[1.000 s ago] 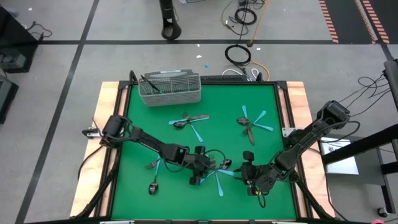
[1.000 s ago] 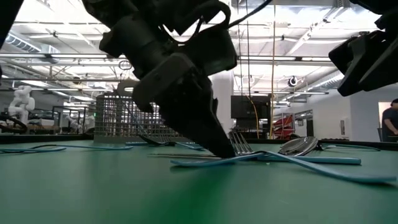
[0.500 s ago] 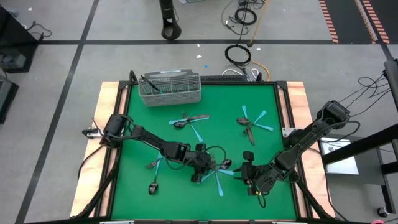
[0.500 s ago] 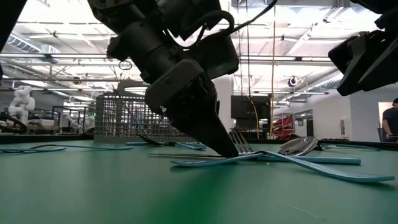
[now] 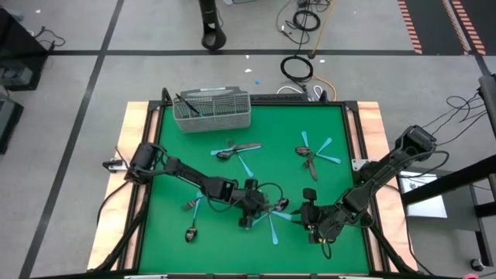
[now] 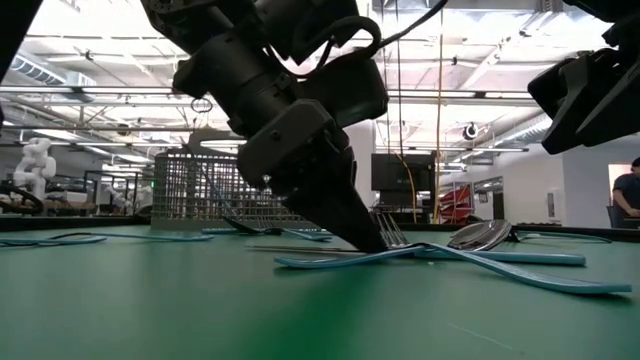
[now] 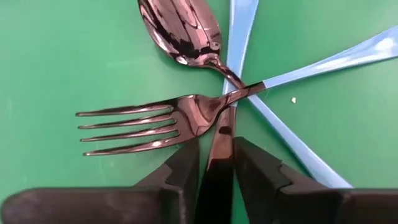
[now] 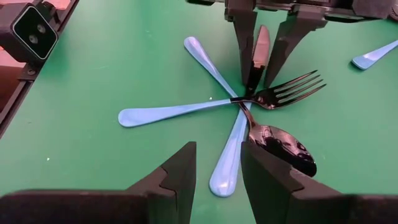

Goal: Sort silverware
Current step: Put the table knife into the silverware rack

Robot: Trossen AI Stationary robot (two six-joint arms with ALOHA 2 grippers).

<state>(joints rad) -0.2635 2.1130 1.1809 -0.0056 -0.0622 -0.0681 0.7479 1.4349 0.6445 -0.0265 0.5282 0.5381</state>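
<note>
A small heap of silverware lies on the green mat: a dark fork (image 7: 149, 124) and a dark spoon (image 7: 183, 31), both with light blue handles, crossing a third blue handle (image 8: 168, 114). My left gripper (image 7: 216, 146) is down at this heap (image 5: 271, 213), closing around a dark knife blade. Just right of the heap my right gripper (image 8: 216, 168) hovers open (image 5: 308, 217), touching nothing. More forks and spoons lie scattered (image 5: 236, 149) (image 5: 314, 155) (image 5: 191, 205). My left gripper is closing on a dark knife blade (image 7: 219, 163) between its two fingers, slanting down from the table's left, with the fingers along the blade. The blade lies flat on the mat, passing under the fork's neck to the knife's light blue handle. Its tip shows between the gripper's fingers.
A grey wire-mesh basket (image 5: 212, 111) stands at the far left of the mat with a dark utensil in it. Black rails and wooden edges frame the mat (image 5: 353, 132). Open green mat lies between the heaps and along the near edge.
My left gripper has shifted slightly toward the heap at the table's right and turned a little about its wrist, its fingertips staying down on the mat at the dark blade. The silverware has stayed nearly still.
</note>
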